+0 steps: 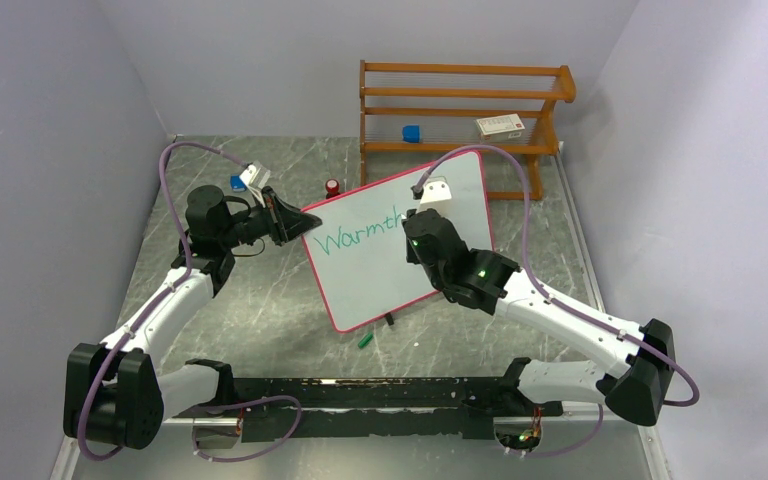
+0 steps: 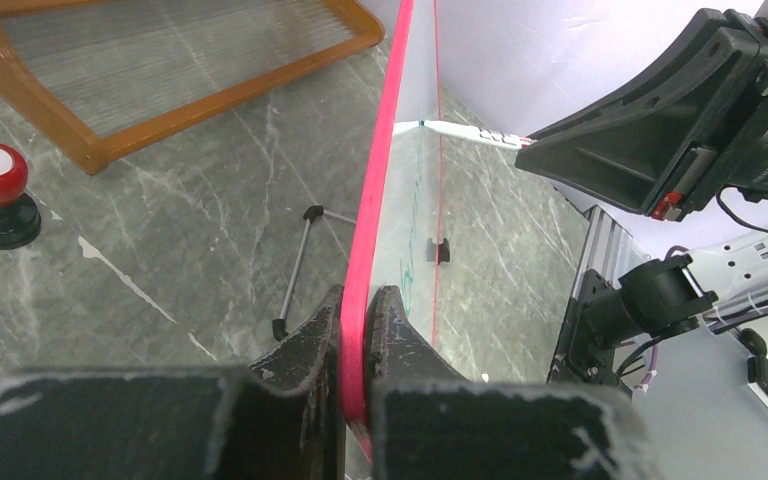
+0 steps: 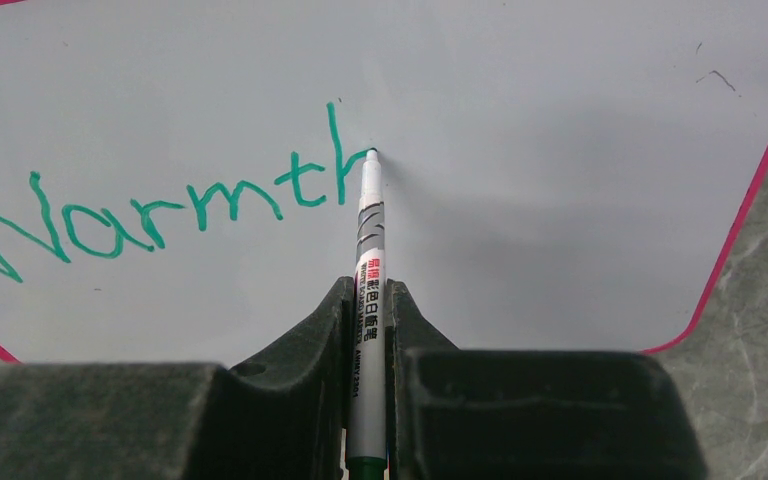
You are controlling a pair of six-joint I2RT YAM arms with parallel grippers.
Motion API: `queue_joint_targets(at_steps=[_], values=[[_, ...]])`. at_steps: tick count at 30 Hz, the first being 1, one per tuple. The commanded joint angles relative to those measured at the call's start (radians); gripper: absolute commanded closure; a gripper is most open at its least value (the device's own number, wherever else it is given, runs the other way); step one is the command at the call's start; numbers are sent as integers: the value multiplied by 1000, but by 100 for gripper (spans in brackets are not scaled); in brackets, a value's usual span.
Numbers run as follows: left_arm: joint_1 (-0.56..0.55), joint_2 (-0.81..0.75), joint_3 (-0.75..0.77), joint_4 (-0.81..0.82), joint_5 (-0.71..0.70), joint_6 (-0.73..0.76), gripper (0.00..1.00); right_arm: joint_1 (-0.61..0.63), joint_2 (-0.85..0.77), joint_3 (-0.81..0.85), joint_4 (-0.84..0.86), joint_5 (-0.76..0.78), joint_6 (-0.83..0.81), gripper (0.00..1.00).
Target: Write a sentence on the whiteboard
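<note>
The whiteboard (image 1: 375,270), white with a pink-red frame, stands tilted at mid-table. Green letters reading "Warmth" (image 3: 160,215) run across it. My left gripper (image 1: 295,222) is shut on the board's left edge; its fingers pinch the pink frame (image 2: 365,300) in the left wrist view. My right gripper (image 1: 418,228) is shut on a white marker (image 3: 368,300) with a green tip. The tip touches the board at the end of the "h" (image 3: 372,153). The marker also shows in the left wrist view (image 2: 460,132), meeting the board face.
A wooden rack (image 1: 460,110) stands behind the board, holding a blue block (image 1: 411,133) and a small box (image 1: 500,126). A red-topped stamp (image 1: 332,187) sits behind the board. A green cap (image 1: 365,340) lies in front of it.
</note>
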Motion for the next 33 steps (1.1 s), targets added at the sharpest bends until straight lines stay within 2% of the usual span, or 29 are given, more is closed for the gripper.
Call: queue_joint_targets(at_steps=[1, 11, 33], values=[[-17, 38, -36, -147, -97, 213, 95, -10, -11, -18, -18, 9, 28, 100], [-18, 37, -36, -147, -98, 213, 95, -9, -2, -25, -56, -45, 41, 100], [-18, 37, -34, -150, -100, 212, 95, -9, -20, -36, -91, -53, 51, 100]])
